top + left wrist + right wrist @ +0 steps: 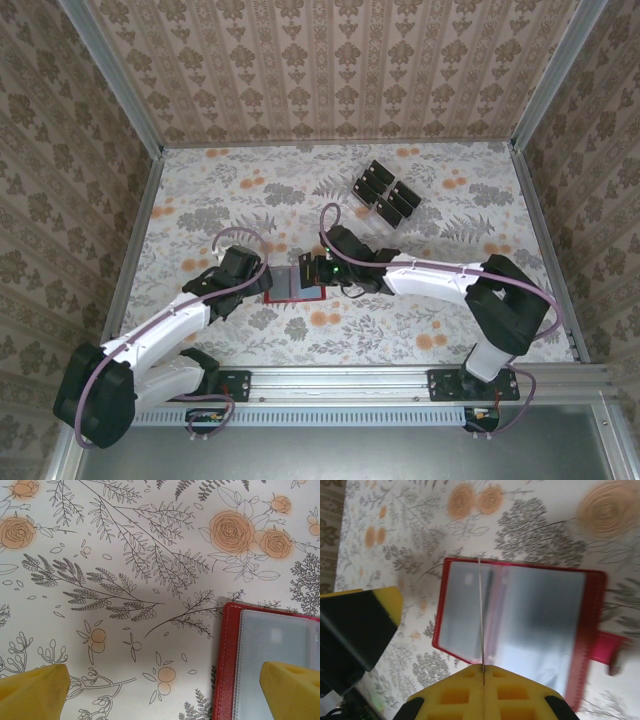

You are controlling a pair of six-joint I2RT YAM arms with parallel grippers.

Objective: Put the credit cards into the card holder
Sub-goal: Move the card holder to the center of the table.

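Right pincer (pixel 483 674) pinching card (pixel 480 610), wallet (pixel 545 615) open

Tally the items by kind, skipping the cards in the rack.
Red wallet: 1
Clear rack: 1
Card held in right pincer: 1
Total: 3

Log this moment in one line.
left gripper: open, at card holder edge | right gripper: shut on credit card, edge-on over the open holder
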